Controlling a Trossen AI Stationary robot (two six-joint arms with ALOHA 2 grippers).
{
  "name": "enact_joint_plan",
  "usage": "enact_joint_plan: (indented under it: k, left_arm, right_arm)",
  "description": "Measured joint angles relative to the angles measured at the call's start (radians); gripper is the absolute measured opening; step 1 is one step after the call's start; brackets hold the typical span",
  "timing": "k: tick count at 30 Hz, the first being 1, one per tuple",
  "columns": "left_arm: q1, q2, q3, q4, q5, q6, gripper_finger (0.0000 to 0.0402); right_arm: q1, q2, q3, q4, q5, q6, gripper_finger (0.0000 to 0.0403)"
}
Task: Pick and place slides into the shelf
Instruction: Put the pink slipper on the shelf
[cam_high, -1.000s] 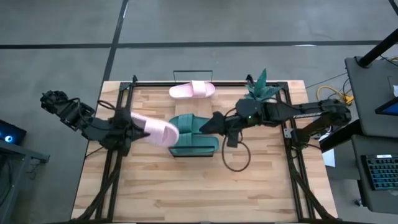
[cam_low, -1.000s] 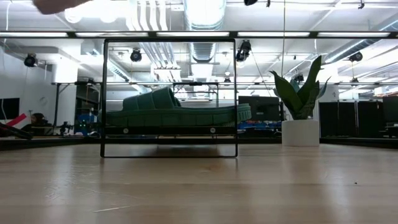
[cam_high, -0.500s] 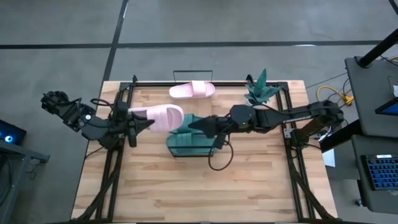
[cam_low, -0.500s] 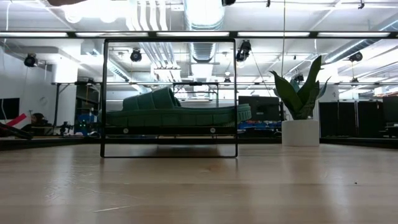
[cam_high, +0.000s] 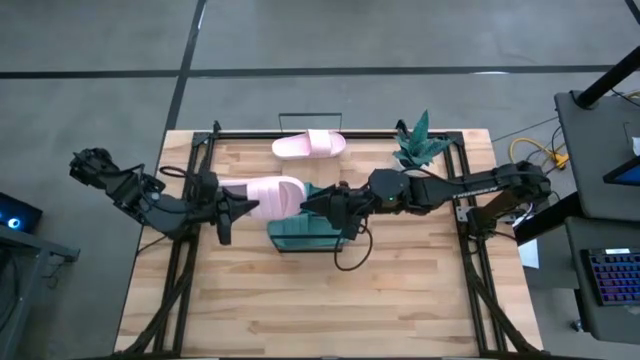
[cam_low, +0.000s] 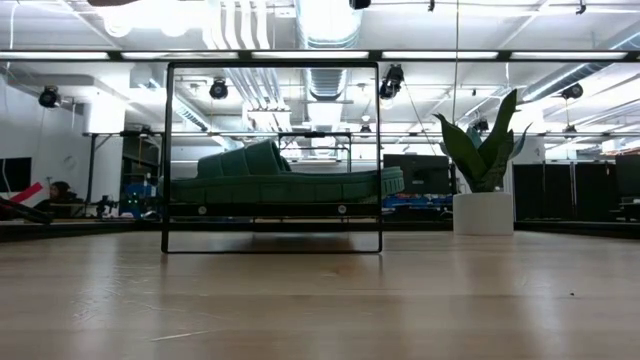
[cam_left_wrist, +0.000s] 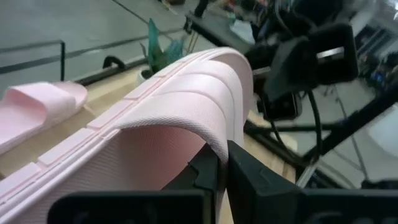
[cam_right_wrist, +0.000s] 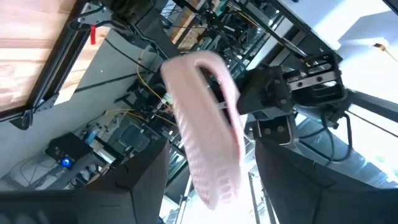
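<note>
My left gripper (cam_high: 238, 205) is shut on a pale pink slide (cam_high: 275, 190), held above the table's middle. My right gripper (cam_high: 308, 203) is open. In the right wrist view its fingers stand on either side of that slide's free end (cam_right_wrist: 205, 143), apart from it. Dark green slides (cam_high: 308, 228) lie on the shelf below. In the low view one green slide (cam_low: 270, 180) rests sole down on the shelf board (cam_low: 200, 208) inside the black frame (cam_low: 166, 150). A second pink slide (cam_high: 310, 145) lies sole down near the table's far edge. My left gripper (cam_left_wrist: 224, 158) pinches the pink slide's broad strap at its edge (cam_left_wrist: 199, 134) between its two fingers. The fingers come level from the table's left. The slide is lifted clear, reaching lengthwise toward the right arm above the green slides.
A small teal potted plant (cam_high: 420, 140) stands at the table's far right, right of the shelf in the low view (cam_low: 480, 170). A black cable loop (cam_high: 350, 262) hangs below the right arm. Black frame rails run along both table sides. Bare wood lies along the near edge.
My left gripper has moved toward the table's right, carrying the pink slide up and over the green slides; the slide has turned from slanting to lying level along the table's width. My right gripper has moved left toward the slide's free end.
</note>
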Motion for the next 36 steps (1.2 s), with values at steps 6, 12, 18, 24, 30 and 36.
enact_joint_plan:
  k: [6, 12, 18, 24, 30, 36]
  left_arm:
    - [0.0, 0.027, 0.005, 0.029, 0.013, 0.003, 0.0]
    - [0.0, 0.041, 0.004, 0.093, 0.023, 0.06, 0.0]
    - [0.0, 0.051, 0.003, 0.117, 0.036, 0.097, 0.0]
    - [0.0, 0.051, 0.004, 0.133, 0.064, 0.112, 0.0]
    - [0.0, 0.046, 0.003, 0.189, 0.071, 0.456, 0.001]
    - [0.001, 0.053, -0.019, 0.4, 0.091, 0.993, 0.0076]
  right_arm:
    - [0.002, 0.005, 0.0, 0.01, 0.0, -0.035, 0.0224]
    - [0.009, 0.021, 0.0, 0.028, 0.0, 0.0, 0.0223]
    - [0.017, 0.024, 0.0, 0.043, 0.0, 0.047, 0.0171]
    - [0.023, 0.024, -0.002, 0.044, 0.001, 0.114, 0.0038]
    - [0.015, 0.018, -0.002, 0.059, -0.009, 0.247, 0.0028]
    - [-0.022, -0.031, -0.009, 0.032, -0.018, 0.352, 0.0026]
